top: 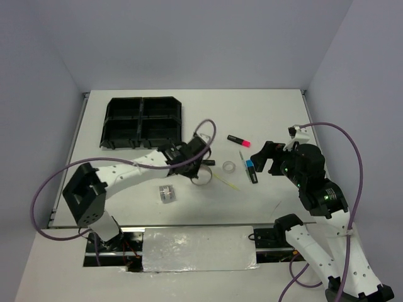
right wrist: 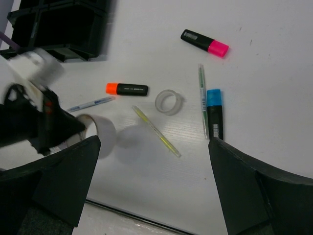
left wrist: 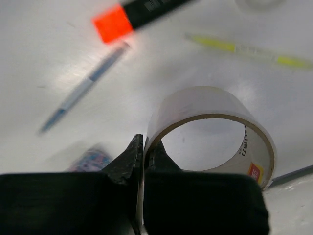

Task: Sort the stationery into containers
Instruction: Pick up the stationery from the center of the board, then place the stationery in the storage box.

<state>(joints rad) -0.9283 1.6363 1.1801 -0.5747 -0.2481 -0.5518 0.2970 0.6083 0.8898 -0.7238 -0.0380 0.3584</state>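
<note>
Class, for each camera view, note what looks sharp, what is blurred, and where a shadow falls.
Left wrist: the held tape roll is fairly sharp; the orange-ended marker, blue pen and yellow-green stick behind it are blurred. Right wrist: the pink-ended marker is crisp, the left pincer smeared, the roll's shadow falls rightward in frame. Top external: even light, faint shadows.
</note>
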